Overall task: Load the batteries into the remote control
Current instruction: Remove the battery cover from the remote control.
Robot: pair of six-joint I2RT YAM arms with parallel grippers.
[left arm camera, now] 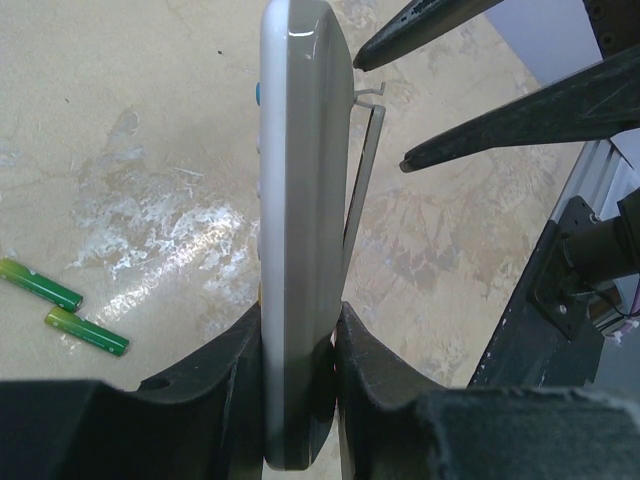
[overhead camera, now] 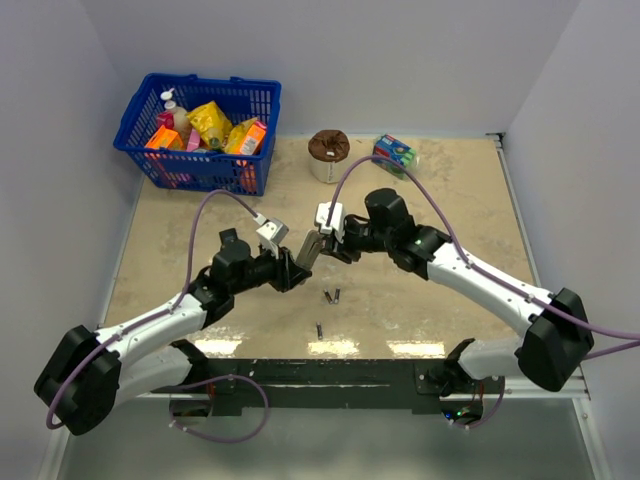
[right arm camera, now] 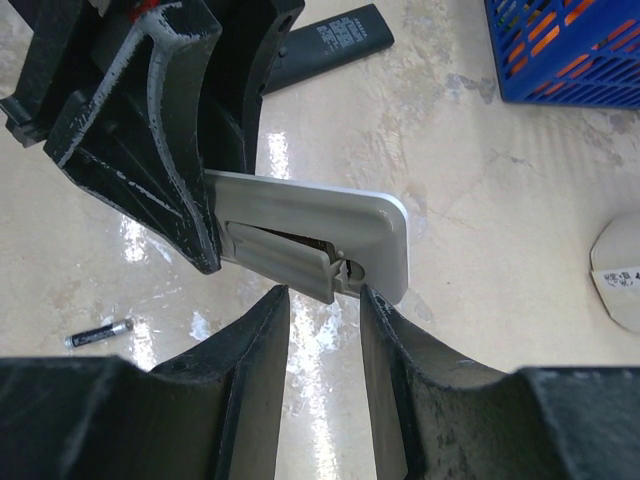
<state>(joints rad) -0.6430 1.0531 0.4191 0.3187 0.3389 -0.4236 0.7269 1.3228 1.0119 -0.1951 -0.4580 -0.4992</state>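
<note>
Step in hand: getting the battery cover off; I judge no cells are loaded yet. My left gripper (left arm camera: pixel 297 335) is clamped on the remote (left arm camera: pixel 295 200), holding it edge-on above the table (left arm camera: pixel 150 120). The cover (right arm camera: pixel 280 262) is lifted at its free end. My right gripper (right arm camera: pixel 322 300) has its jaws apart, straddling that end without pinching it. Next move: close on the cover, pull it clear, then fetch the batteries (left arm camera: pixel 87 331), which lie on the table well apart from both grippers.
</note>
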